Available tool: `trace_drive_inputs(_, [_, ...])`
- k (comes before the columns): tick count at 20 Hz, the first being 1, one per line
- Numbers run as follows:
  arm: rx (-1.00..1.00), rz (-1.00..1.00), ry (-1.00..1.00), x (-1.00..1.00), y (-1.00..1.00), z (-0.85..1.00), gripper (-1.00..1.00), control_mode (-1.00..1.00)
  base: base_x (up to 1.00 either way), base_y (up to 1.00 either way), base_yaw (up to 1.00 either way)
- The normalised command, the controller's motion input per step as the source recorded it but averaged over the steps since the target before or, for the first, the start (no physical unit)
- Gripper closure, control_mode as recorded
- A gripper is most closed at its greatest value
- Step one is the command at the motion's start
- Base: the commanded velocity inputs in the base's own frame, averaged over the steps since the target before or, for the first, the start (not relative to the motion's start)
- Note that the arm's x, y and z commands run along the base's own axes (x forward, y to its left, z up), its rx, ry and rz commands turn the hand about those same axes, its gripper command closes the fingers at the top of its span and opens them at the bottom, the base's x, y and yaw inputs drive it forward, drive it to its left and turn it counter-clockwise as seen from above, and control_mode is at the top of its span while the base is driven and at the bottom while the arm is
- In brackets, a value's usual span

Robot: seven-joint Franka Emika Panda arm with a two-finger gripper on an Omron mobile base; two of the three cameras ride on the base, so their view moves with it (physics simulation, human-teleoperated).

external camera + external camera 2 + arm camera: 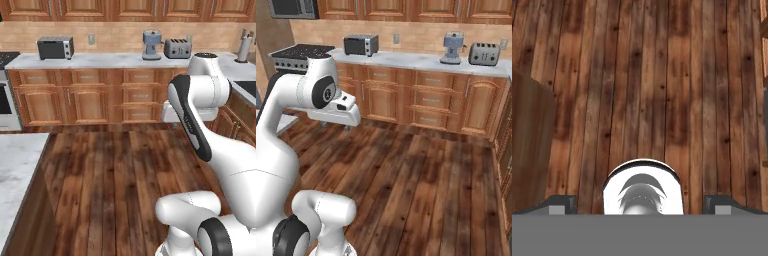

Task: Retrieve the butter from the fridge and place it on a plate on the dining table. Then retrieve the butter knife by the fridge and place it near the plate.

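I'm looking across a wide stretch of dark plank floor (110, 185) that takes up the lower half of both base views, with nothing lying on it. Along the top of each frame runs a bank of wood cabinets (85, 100) under a marble counter (100, 61), and a stove (298, 54) sits at the upper left of the right base view. At the lower left of the left base view I see the corner of a marble-topped surface with a wood side (17, 165); it may be the dining table, but I cannot say for sure from this corner alone.

On the counter stand a dark toaster oven (55, 47) at upper left, a blue-grey coffee machine (152, 44) near the top centre, and a silver toaster (177, 48) just beside it. None of these concern me.

The arm is folded up close to its base, hand tucked and pointing down at the floor, which I take for a carrying pose while the base drives. The gripper (642, 202) shows its two dark finger tips (559, 204) at the far lower left and lower right of the hand view, spread wide with nothing between them.

The fridge, butter, plate and butter knife lie outside these frames, so I judge the task is at its start: I must first turn toward the fridge.
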Motion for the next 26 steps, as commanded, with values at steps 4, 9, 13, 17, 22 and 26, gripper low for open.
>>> trace_drive_inputs(4, [0.0, 0.0, 0.0, 0.0, 0.0, 0.0, -1.0, 1.0, 1.0, -0.13, 0.29])
trace_drive_inputs(9, [0.0, 0.0, 0.0, 0.0, 0.0, 0.0, -1.0, 1.0, 1.0, -0.09, 0.33])
trace_drive_inputs(13, [0.0, 0.0, 0.0, 0.0, 0.0, 0.0, -1.0, 1.0, 0.9, -0.15, 0.41])
trace_drive_inputs(17, [0.0, 0.0, 0.0, 0.0, 0.0, 0.0, -1.0, 1.0, 0.78, -0.05, 0.46])
trace_drive_inputs(22, [0.0, 0.0, 0.0, 0.0, 0.0, 0.0, -1.0, 1.0, 0.55, -0.25, 0.62])
trace_drive_inputs(26, [0.0, 0.0, 0.0, 0.0, 0.0, 0.0, -1.0, 1.0, 0.44, -0.43, 0.77])
